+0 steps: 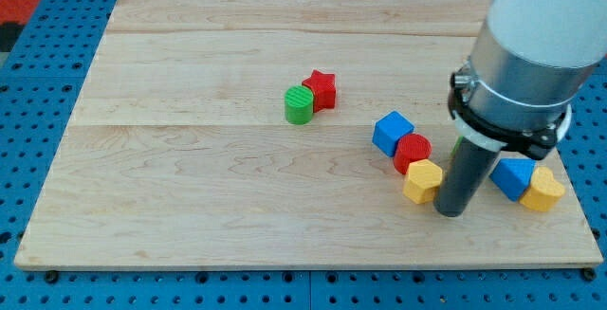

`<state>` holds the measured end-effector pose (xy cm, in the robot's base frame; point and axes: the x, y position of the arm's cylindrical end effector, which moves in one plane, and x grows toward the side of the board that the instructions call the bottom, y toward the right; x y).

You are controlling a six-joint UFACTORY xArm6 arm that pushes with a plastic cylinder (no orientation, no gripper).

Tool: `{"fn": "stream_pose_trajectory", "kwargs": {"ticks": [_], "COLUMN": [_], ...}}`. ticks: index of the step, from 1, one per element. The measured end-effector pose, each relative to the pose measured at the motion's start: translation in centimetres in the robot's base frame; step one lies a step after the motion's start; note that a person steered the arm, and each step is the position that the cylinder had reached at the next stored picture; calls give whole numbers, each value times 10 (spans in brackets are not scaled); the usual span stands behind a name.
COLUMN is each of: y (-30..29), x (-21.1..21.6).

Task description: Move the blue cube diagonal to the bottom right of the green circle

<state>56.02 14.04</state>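
Note:
The blue cube (pixel 392 132) sits right of the board's middle, touching a red cylinder (pixel 413 152) at its lower right. The green circle (pixel 299 104) is a short green cylinder near the board's centre, up and to the left of the blue cube, touching a red star (pixel 322 89). My tip (pixel 452 210) rests on the board just right of a yellow block (pixel 422 181), below and right of the blue cube, apart from it.
A second blue block (pixel 513 177) and a yellow block (pixel 542 191) lie near the board's right edge, right of my tip. The arm's white and black body (pixel 522 73) hangs over the right side. The wooden board (pixel 190 177) lies on a blue pegboard (pixel 28 111).

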Motion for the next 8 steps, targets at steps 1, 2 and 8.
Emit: {"fn": "stream_pose_trajectory", "kwargs": {"ticks": [1, 2, 8], "y": [-25, -9, 1], "x": [0, 0, -45]}}
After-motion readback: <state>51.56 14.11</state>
